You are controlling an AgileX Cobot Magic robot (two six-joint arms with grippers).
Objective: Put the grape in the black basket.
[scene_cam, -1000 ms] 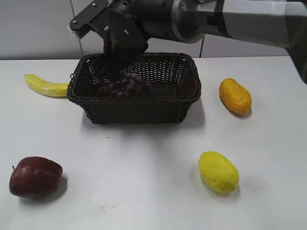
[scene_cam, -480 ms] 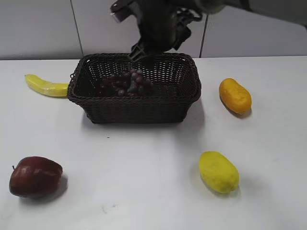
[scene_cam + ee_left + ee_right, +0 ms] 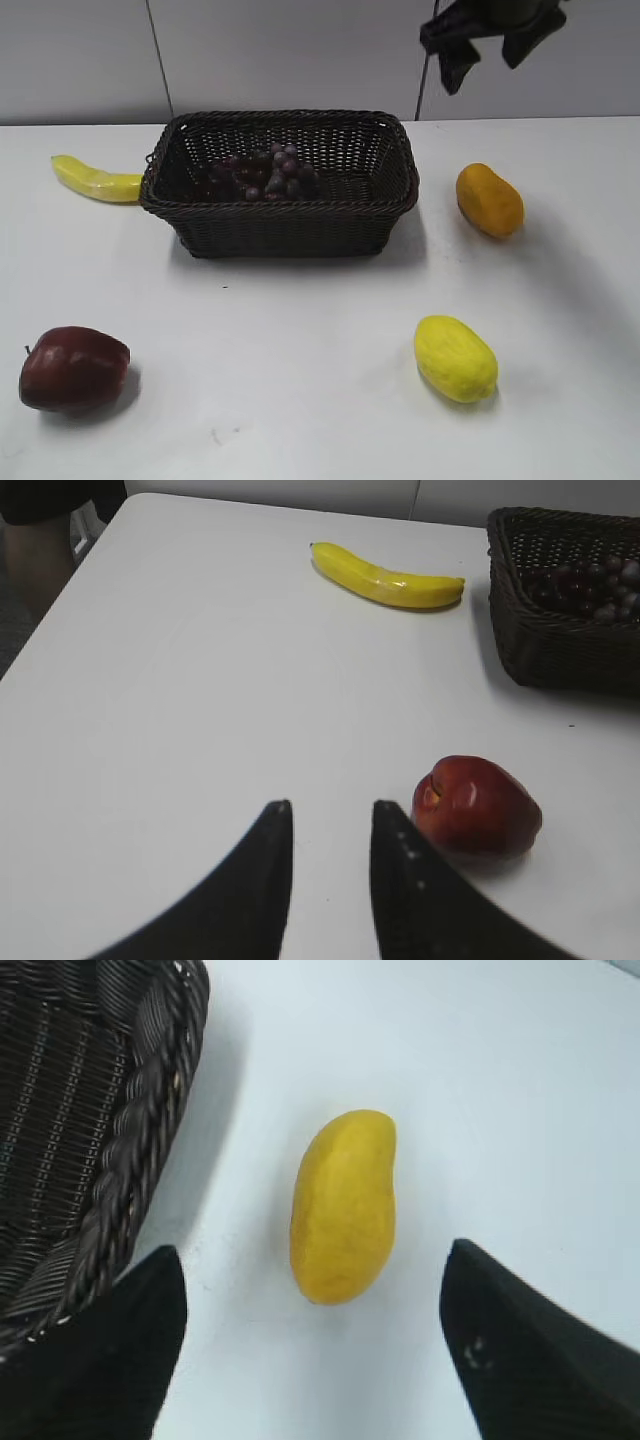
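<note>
The grape (image 3: 262, 172), a dark red-purple bunch, lies inside the black basket (image 3: 280, 228) toward its left half; it also shows in the left wrist view (image 3: 590, 584) inside the basket (image 3: 560, 655). My right gripper (image 3: 487, 45) is open and empty, high above the table to the right of the basket; in the right wrist view (image 3: 312, 1260) its jaws stand wide apart above an orange-yellow mango (image 3: 343, 1205), with the basket's rim (image 3: 140, 1150) at the left. My left gripper (image 3: 330, 810) is partly open and empty high over the table, in view of a red apple (image 3: 476, 805).
A banana (image 3: 95, 179) lies left of the basket. The orange-yellow mango (image 3: 489, 199) lies to the basket's right, a yellow lemon-like fruit (image 3: 456, 357) at the front right, and the red apple (image 3: 73, 368) at the front left.
My right gripper has let go of the grape, risen out of the basket and moved up and to the right. The grape stays in the basket.
</note>
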